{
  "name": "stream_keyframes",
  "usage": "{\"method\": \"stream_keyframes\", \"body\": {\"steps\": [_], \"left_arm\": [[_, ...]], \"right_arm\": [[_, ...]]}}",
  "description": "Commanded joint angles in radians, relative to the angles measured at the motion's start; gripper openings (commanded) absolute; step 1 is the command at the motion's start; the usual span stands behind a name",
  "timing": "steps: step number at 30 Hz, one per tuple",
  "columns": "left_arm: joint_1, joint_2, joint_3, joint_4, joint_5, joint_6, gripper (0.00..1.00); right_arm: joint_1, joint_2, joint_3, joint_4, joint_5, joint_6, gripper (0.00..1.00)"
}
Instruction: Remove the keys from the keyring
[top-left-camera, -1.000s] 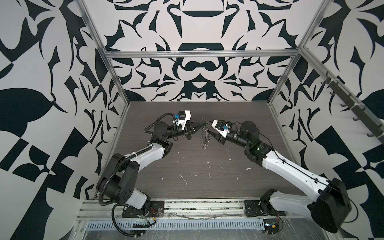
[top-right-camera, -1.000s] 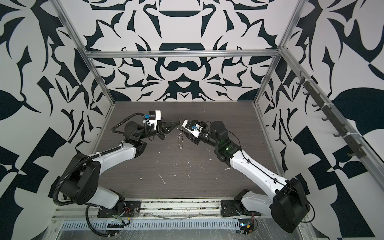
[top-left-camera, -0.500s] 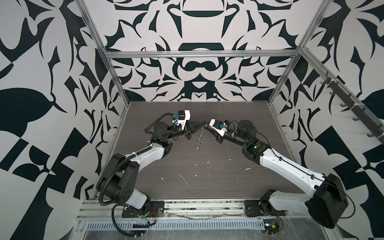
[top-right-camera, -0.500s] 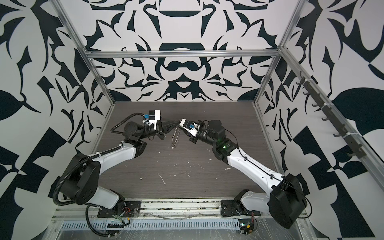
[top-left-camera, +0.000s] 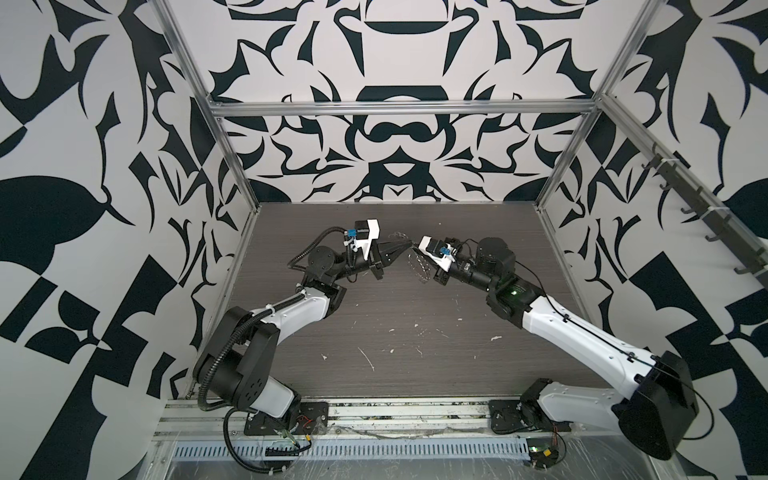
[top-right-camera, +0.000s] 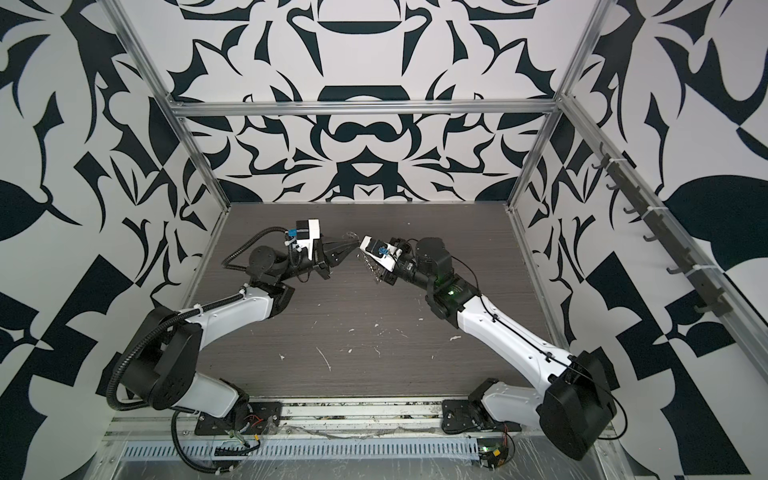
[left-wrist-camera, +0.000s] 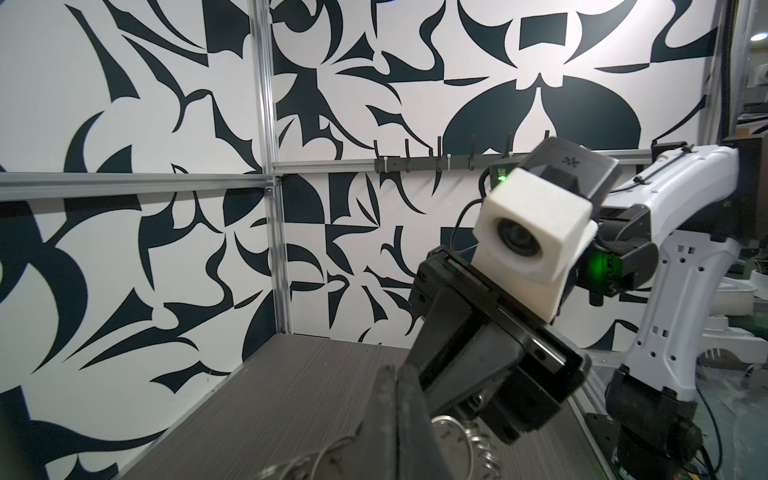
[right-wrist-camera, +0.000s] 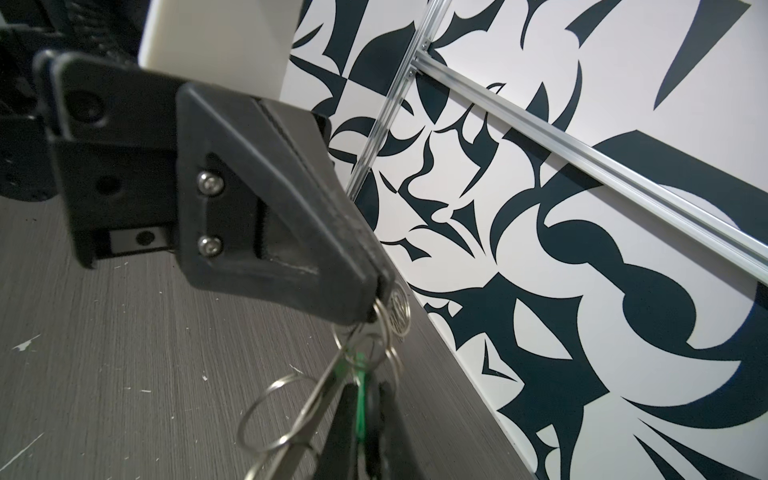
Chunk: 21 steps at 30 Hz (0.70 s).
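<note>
Left gripper (right-wrist-camera: 380, 304) is clamped tight on the top of the keyring (right-wrist-camera: 307, 411), which dangles just below its tips. Right gripper (right-wrist-camera: 365, 401) is pinched shut on the green keys (right-wrist-camera: 360, 386) between its fingers. They look still attached, so nothing's off yet and the pull-away remains.

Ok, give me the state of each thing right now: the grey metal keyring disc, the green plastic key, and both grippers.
Flat grey metal keyring disc with silver wire loops: lifted, hanging in the air.
Small bright green plastic key: apparently not yet off the keyring.
Left gripper: jaws shut on a wire loop at the keyring's rim.
Right gripper: jaws shut on the green key.
</note>
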Motion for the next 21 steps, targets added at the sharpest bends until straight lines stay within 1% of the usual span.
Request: {"method": "stream_keyframes", "body": {"steps": [1, 6, 10, 13, 21], "left_arm": [[0.005, -0.027, -0.019, 0.066, -0.115, -0.009, 0.00], [-0.002, -0.029, -0.038, 0.109, -0.182, -0.019, 0.00], [-0.006, -0.023, -0.045, 0.151, -0.236, -0.046, 0.00], [-0.009, -0.025, -0.049, 0.151, -0.242, -0.045, 0.00], [-0.009, -0.025, -0.065, 0.124, -0.258, -0.005, 0.00]], "right_arm": [[0.027, -0.005, 0.051, -0.029, -0.048, -0.020, 0.00], [0.053, 0.020, 0.062, -0.073, -0.049, -0.056, 0.00], [0.078, 0.027, 0.050, -0.077, -0.014, -0.127, 0.00], [0.079, 0.027, 0.054, -0.065, -0.003, -0.136, 0.00], [0.079, 0.028, 0.077, -0.107, 0.030, -0.145, 0.00]]}}
